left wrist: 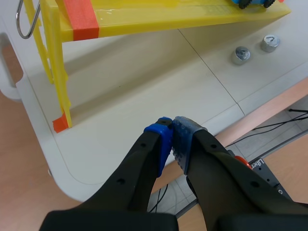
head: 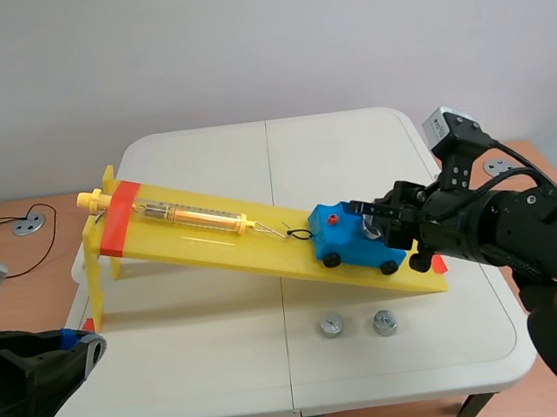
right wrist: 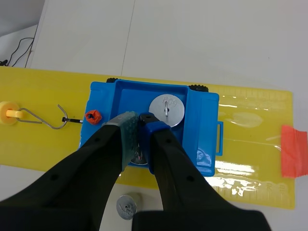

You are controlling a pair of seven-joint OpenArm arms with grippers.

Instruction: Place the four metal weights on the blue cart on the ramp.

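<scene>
Right gripper (right wrist: 138, 122) narrow, fingers down inside the cart (right wrist: 202, 144). A weight (right wrist: 139, 155) sits pinched between them, low over the tray floor. The grip looks closed on it, though the fingers hide most of it. Loaded weight (right wrist: 166, 109) lies flat in the tray just beside the fingers, toward the cart's far wall. Cart sits on the ramp (right wrist: 250, 144) near its low end, toward the right edge of the table (head: 202, 157), tethered uphill by a hook (right wrist: 48, 119). Two spare weights (head: 331, 324) (head: 385, 323) stand on the table, just in front of the ramp's low end. Left gripper (left wrist: 172, 130) pressed closed on nothing, hanging off the front left corner, well apart.

Step, by my read: second of four going in. Next: let go, lift straight up clear of the tray walls, then go down to a spare weight.

Room: tray is tight, loaded weight very near the fingers. The ramp's front lip lies between cart and spares, so go over it. Spares sit closer to the ramp than to the front edge, some margin there.
</scene>
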